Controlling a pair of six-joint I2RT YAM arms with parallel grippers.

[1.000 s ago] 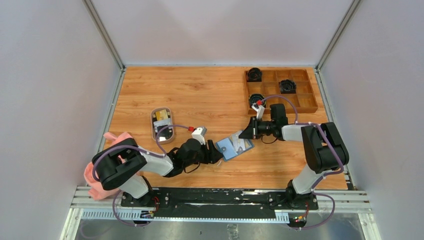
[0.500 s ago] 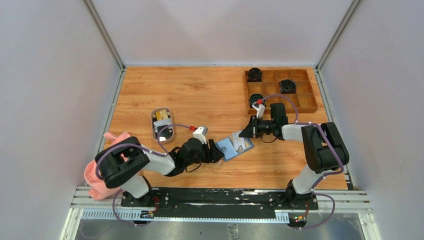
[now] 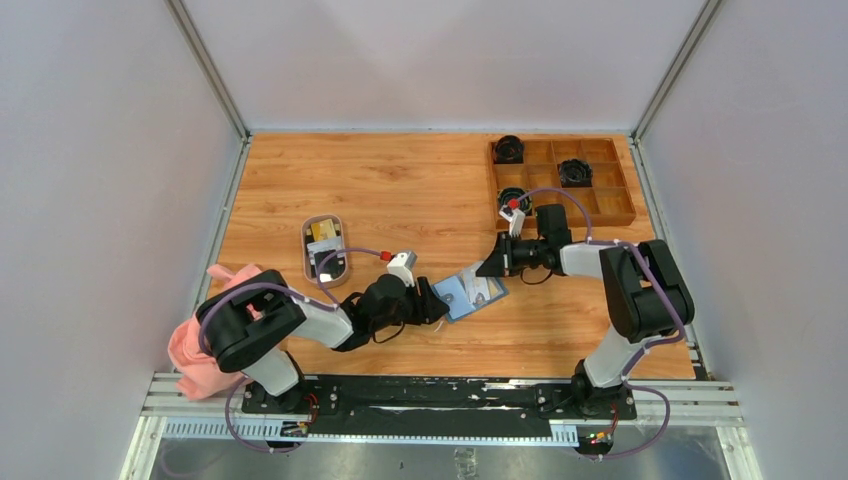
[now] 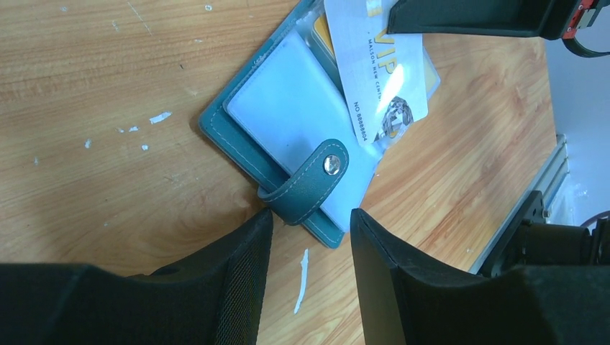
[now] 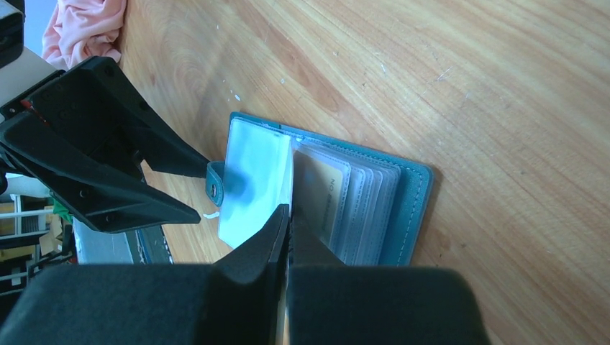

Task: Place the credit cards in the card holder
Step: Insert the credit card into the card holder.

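Note:
The teal-blue card holder (image 3: 462, 296) lies open on the table, its clear pockets up and its snap strap (image 4: 316, 180) folded over the near edge. My right gripper (image 3: 492, 268) is shut on a white VIP card (image 4: 381, 79), which slants over the open pockets. In the right wrist view the card is edge-on between the shut fingers (image 5: 289, 210). A beige card (image 5: 320, 194) sits in a pocket of the holder (image 5: 406, 208). My left gripper (image 4: 309, 223) is open and low on the table, its fingertips on either side of the strap's tip. More cards (image 3: 322, 231) lie in the white dish.
The small oval white dish (image 3: 325, 268) stands left of the holder. A brown wooden compartment tray (image 3: 600, 205) with black round parts is at the far right. A pink cloth (image 3: 200, 345) lies by the left arm's base.
My right wrist has hardly moved with the card. The holder and my left gripper have stayed about where they were.

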